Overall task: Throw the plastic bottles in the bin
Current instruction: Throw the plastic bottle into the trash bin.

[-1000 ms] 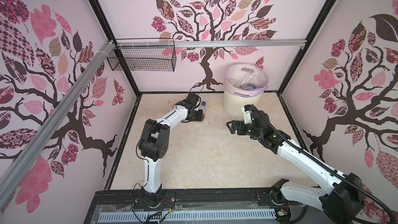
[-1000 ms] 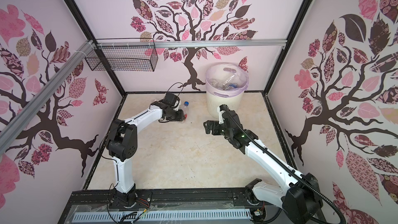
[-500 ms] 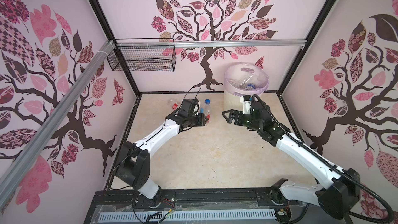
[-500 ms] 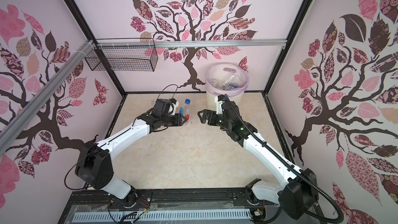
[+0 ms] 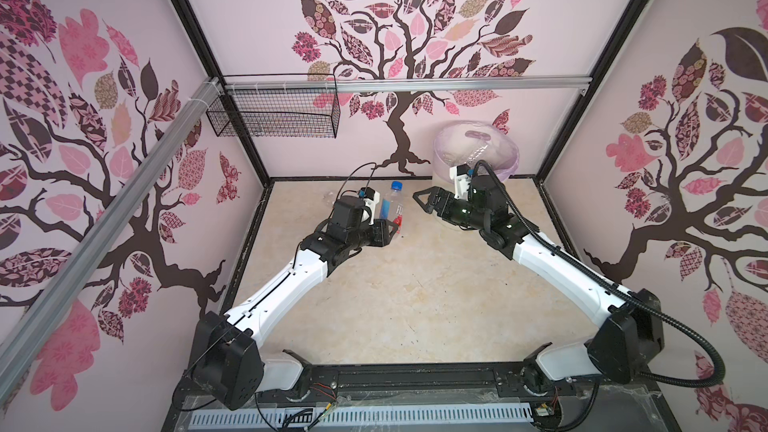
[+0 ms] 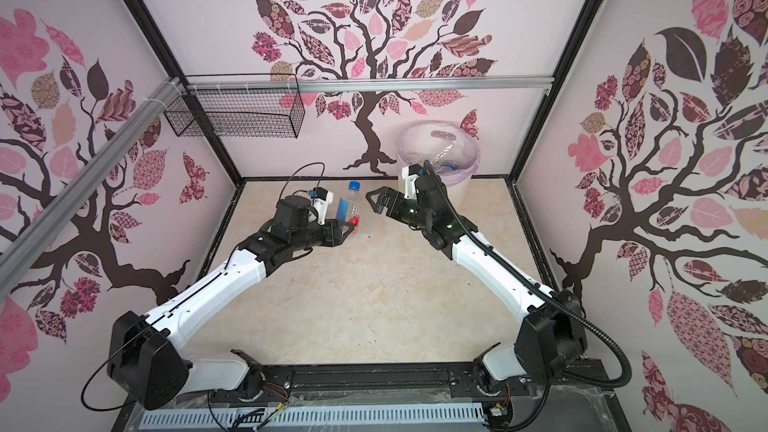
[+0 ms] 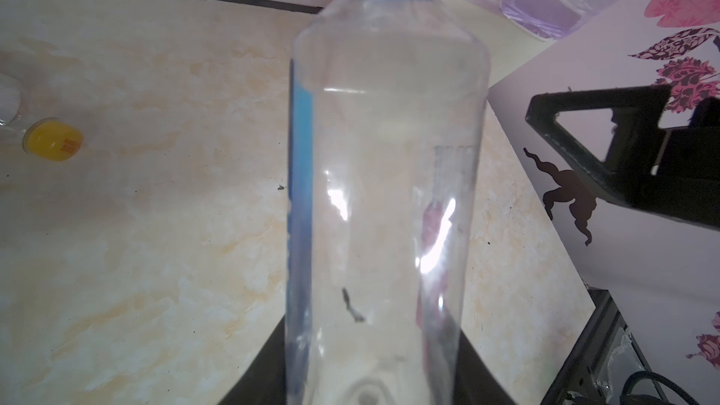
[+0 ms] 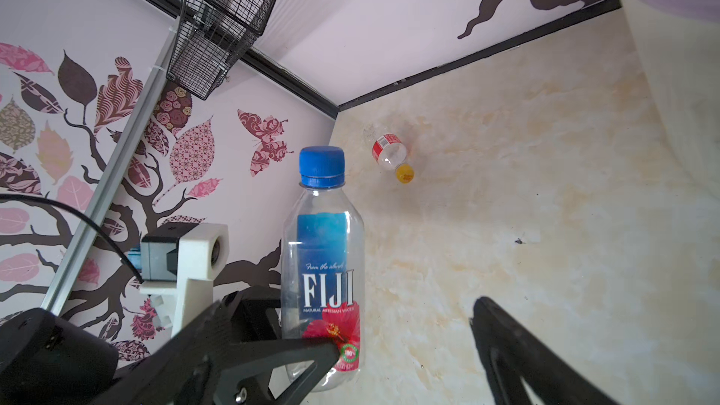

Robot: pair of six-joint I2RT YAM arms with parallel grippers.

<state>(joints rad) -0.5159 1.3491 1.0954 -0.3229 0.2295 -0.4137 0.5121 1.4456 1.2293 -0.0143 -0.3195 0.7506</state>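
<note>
Left gripper (image 5: 388, 228) is pinching the Fiji bottle (image 5: 392, 206) low on its clear body and is holding it upright with the blue cap on top. The bin (image 6: 463, 187), the largest item, is standing at the back wall towards the right side, with its lilac bag folding over the rim. The wire basket (image 5: 274, 118) is hanging from the rail at the back left. The right gripper (image 5: 422, 202) is hovering just in front of the bin, jaws spread wide and gripping nothing, pointing at the held bottle. The small bottle (image 8: 389, 151), red-labelled with a yellow cap, is lying on the floor near the back wall.
</note>
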